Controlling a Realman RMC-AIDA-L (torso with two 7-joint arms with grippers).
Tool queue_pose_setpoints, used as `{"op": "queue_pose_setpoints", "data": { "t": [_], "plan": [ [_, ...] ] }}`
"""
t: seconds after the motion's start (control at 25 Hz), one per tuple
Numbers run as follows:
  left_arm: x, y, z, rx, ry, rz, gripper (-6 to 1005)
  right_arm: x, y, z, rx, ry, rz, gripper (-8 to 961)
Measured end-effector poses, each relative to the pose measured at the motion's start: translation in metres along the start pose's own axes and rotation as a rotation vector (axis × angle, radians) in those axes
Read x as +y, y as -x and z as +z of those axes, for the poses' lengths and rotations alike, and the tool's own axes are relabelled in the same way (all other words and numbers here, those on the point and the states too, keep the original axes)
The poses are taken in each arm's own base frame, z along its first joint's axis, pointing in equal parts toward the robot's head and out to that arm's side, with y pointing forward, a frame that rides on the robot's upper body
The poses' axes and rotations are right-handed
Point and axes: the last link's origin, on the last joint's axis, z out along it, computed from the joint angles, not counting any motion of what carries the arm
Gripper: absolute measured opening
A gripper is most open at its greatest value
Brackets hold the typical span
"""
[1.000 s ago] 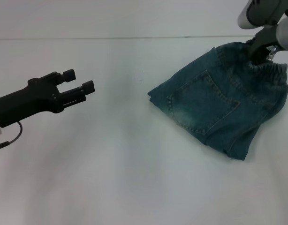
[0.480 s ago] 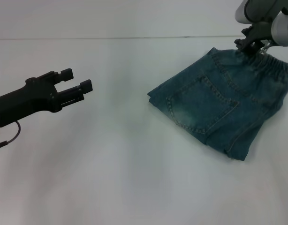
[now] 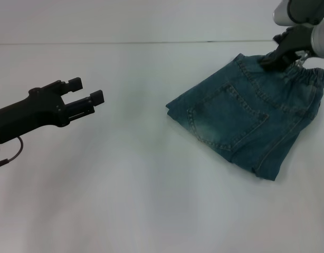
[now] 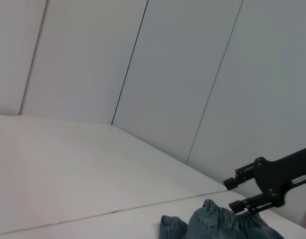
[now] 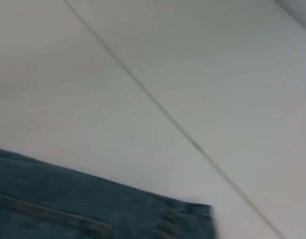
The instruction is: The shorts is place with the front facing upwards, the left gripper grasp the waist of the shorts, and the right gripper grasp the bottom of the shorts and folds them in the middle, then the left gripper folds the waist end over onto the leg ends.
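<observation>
Denim shorts (image 3: 246, 124) lie on the white table (image 3: 125, 200), already doubled over with a patch pocket facing up, so the lengthwise fold looks done and the waist-to-hem fold is what remains. They spread out below and to the left of the right gripper (image 3: 272, 57), with the leg ends at the side farthest from it. The gathered waist of the shorts (image 3: 304, 79) sits right beside that claw, which hangs at the band's far corner; the left wrist view shows its fingers apart and holding nothing, though from the head view I cannot tell whether a tip touches the cloth. The left gripper (image 3: 91, 90) hovers well apart from the garment, over bare table, fingers spread and empty, probably waiting to take the waist.
</observation>
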Motion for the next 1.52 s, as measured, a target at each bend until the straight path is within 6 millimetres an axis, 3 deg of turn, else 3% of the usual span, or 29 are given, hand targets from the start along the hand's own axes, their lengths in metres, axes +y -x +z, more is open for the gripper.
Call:
{"op": "queue_pose_setpoints", "data": {
  "t": [0.08,0.32,0.56,0.72,0.96,1.24,1.52],
  "plan": [
    [0.0,0.0,0.0,0.0,-0.001,0.004,786,0.007,0.001,-0.006,-0.016,0.053,0.02,615],
    [-0.001,0.002,-0.006,0.006,-0.015,0.014,786,0.032,-0.004,-0.008,-0.02,0.175,0.054,639],
    [-0.003,0.003,-0.018,0.029,-0.033,0.015,786,0.038,-0.023,-0.012,-0.038,0.198,0.118,622],
    [-0.004,0.006,-0.023,0.036,-0.042,0.024,787,0.04,-0.042,-0.023,-0.106,0.21,0.173,605],
    [-0.003,0.009,-0.03,0.042,-0.048,0.035,787,0.04,-0.089,-0.029,-0.192,0.165,0.265,516],
    [-0.002,0.014,-0.033,0.035,-0.052,0.029,787,0.05,-0.136,-0.022,-0.283,0.142,0.303,496],
    [-0.001,0.015,-0.034,0.034,-0.05,0.014,787,0.063,-0.162,-0.012,-0.341,0.107,0.287,497]
  ]
}}
